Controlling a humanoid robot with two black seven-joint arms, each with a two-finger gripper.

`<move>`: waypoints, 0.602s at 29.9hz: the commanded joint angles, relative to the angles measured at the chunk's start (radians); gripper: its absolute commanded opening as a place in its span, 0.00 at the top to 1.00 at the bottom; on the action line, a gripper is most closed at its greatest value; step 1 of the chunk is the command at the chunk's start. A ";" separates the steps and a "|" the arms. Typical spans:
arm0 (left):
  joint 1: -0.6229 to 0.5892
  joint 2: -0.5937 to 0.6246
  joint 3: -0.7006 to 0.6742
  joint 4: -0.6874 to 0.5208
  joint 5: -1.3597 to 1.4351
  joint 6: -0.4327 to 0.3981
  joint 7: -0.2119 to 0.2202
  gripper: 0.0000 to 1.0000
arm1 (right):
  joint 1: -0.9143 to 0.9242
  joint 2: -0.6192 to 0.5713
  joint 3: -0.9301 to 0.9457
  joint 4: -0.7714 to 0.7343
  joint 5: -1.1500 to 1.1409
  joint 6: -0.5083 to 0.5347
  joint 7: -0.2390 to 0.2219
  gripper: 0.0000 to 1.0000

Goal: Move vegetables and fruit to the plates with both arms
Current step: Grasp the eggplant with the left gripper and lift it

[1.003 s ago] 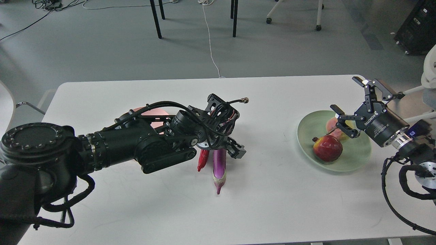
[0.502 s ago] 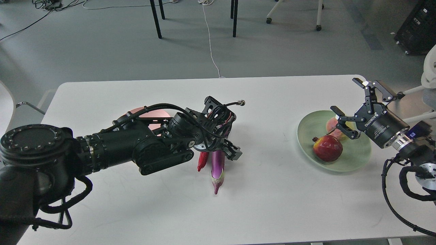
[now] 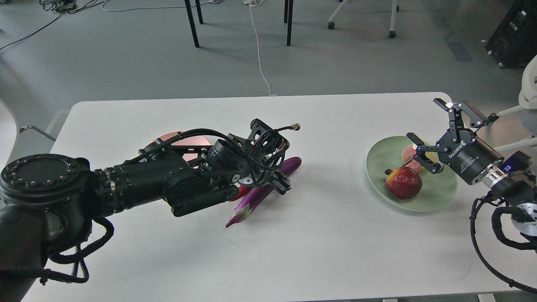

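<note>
My left gripper [image 3: 275, 181] is shut on the purple eggplant [image 3: 256, 193], which lies slanted, stem cap toward the front left and tip pointing back right. The red chili pepper [image 3: 239, 192] shows only as a small red patch under my left wrist. The pink plate [image 3: 185, 139] is mostly hidden behind my left arm. The pale green plate [image 3: 379, 172] holds the dark red pomegranate [image 3: 403, 183] and the yellow-green blushed fruit [image 3: 407, 154]. My right gripper [image 3: 423, 119] is open and empty, above the green plate's right side.
The white table [image 3: 335, 251] ends just right of the green plate. Black chair legs [image 3: 192, 25] and a white cable [image 3: 260, 54] are on the floor beyond the far edge. A white chair [image 3: 526, 100] stands at the right.
My left gripper has closed on the eggplant and turned it from pointing toward me to a slant, shifting slightly left. The chili is now more hidden. My right gripper has barely moved.
</note>
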 commanded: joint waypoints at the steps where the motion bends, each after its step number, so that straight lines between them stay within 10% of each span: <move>1: -0.004 -0.001 -0.003 -0.001 -0.011 0.000 0.020 0.89 | 0.000 0.000 0.001 0.000 0.000 0.000 0.000 0.01; 18: -0.211 0.097 -0.049 -0.127 -0.405 0.000 0.046 0.88 | 0.002 -0.003 0.000 -0.002 0.000 0.000 0.000 0.01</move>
